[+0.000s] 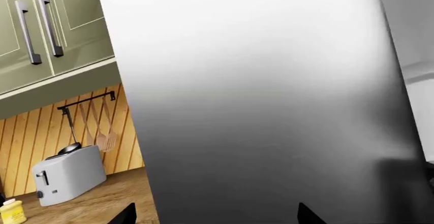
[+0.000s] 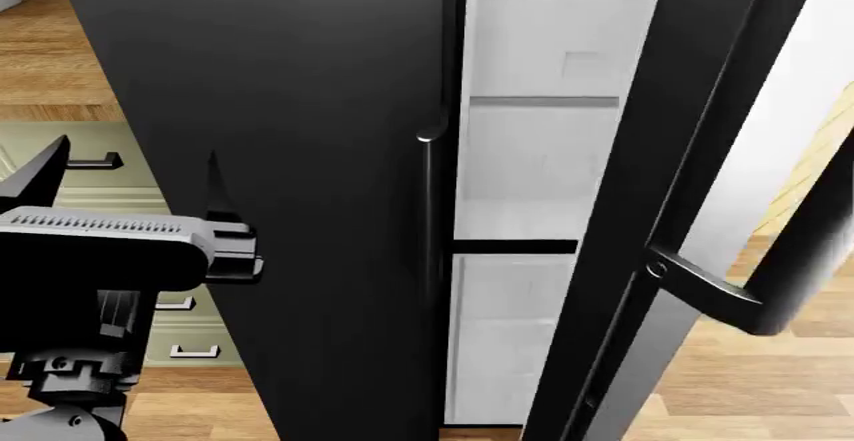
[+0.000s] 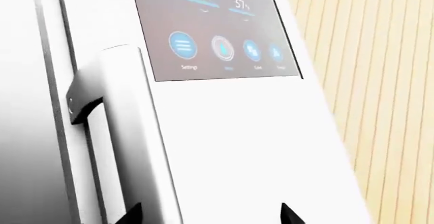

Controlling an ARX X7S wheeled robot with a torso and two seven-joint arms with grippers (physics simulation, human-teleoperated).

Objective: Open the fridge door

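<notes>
Right of the gap, fridge door (image 2: 667, 161) upright, ajar.

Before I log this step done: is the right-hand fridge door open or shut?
Open. In the head view the fridge door stands swung outward, leaving a gap that shows the white shelves inside.

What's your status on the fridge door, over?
Left gripper open, empty, facing left leaf. Right gripper tips apart beside handle. Fridge door ajar, shelves showing. Nothing obstructing.

The glossy black fridge door (image 2: 667, 161) stood swung partly open, its slim bar handle (image 2: 707, 286) facing outward.
</notes>
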